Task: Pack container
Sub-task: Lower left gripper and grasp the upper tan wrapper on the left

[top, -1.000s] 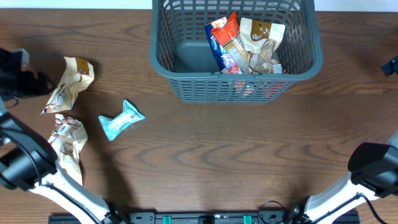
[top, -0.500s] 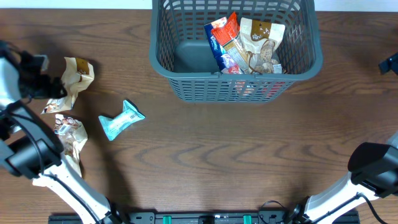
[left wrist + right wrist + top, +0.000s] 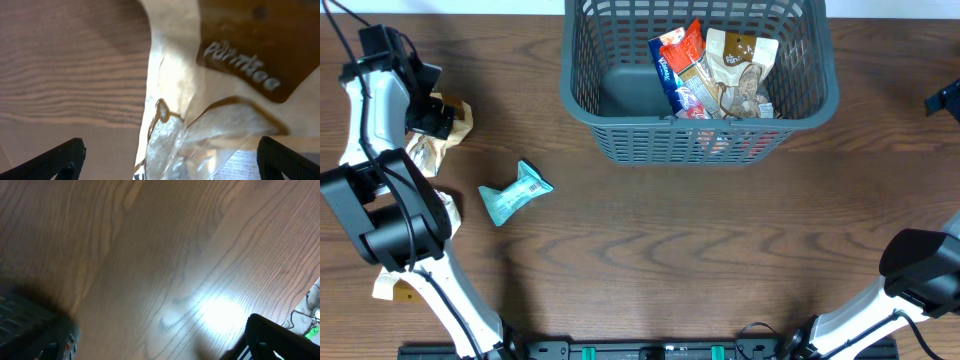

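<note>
Left hand (image 3: pixel 428 112) was held wide open, empty, over tan packet (image 3: pixel 457 121) left of basket (image 3: pixel 620 140). Right hand (image 3: pixel 157 342) was held wide open, empty, over worktop (image 3: pixel 670 240) right of basket.

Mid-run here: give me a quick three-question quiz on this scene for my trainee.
1. True or false: the left hand hangs open over a tan packet.
2. The loose packet nearest the container is: A red, B teal, C black?
3. Fill in: seen from overhead, the container's bare floor shows on its ____ side.
Key: 1 true; 2 B; 3 left.
</note>
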Available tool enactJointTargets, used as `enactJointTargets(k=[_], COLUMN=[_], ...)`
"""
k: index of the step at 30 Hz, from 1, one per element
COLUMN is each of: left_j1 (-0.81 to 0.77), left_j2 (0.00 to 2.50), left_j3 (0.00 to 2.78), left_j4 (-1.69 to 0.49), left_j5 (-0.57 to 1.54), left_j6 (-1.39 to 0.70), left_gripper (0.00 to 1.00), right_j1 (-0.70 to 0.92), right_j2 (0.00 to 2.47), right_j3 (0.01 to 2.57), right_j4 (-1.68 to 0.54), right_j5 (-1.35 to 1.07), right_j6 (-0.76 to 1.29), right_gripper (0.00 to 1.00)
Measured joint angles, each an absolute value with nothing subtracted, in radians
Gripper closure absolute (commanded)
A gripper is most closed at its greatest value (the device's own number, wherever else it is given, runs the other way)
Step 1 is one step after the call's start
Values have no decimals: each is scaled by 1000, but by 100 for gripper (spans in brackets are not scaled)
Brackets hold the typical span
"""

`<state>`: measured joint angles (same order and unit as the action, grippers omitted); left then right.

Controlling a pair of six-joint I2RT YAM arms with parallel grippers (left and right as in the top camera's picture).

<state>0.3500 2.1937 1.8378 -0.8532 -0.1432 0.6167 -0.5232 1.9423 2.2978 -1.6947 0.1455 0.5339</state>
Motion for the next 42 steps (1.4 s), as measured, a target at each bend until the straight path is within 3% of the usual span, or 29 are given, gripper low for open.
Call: enactJointTargets(k=[12, 28, 42], left_j1=[363, 368, 481], left_j2=[2194, 2193, 2193], left_j3=[1838, 1763, 1711], left_j4=[-939, -878, -836], left_j5=[-81, 4, 35], left_j6=[603, 603, 603], left_gripper=[1, 1, 1], right_j1=[-523, -523, -523], right_j2=[1942, 1942, 1942], right_j3=[2298, 2298, 2298], right_j4=[-1694, -1694, -1694], right_j5=[145, 145, 143], right_j6=[534, 534, 534], right_gripper=[1, 1, 1])
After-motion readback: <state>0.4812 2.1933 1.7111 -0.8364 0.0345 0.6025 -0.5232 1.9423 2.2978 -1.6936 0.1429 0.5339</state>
